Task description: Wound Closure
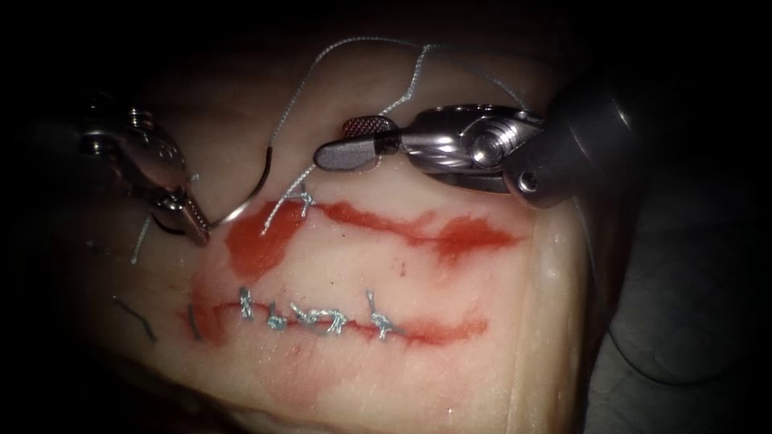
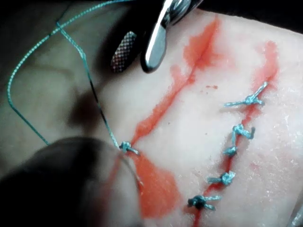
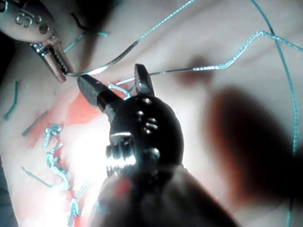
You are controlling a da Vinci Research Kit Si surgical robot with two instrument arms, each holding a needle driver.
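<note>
In the endoscope view, your left tool [image 1: 193, 223] pinches the curved needle [image 1: 256, 190] at its tip end, at the left end of the upper cut [image 1: 386, 221]. The needle arcs up free of the tissue [image 1: 482, 370], and the thread [image 1: 354, 47] runs from its tail in a loop above. Your right tool [image 1: 354, 141] hovers with its jaws spread, holding nothing, just above a knot [image 1: 303, 197] on the upper cut. The lower cut [image 1: 450, 329] carries a row of stitches [image 1: 322, 317], with red fluid [image 1: 253, 241] pooled beside the needle.

From the left wrist, you see the right tool's [image 2: 142, 52] parted jaws over the tissue, the knot [image 2: 127, 147] and the thread [image 2: 28, 61].

From the right wrist, your right tool's [image 3: 116, 80] jaws stand apart and empty; your left tool [image 3: 54, 64] clamps the needle [image 3: 102, 66] near its end.
</note>
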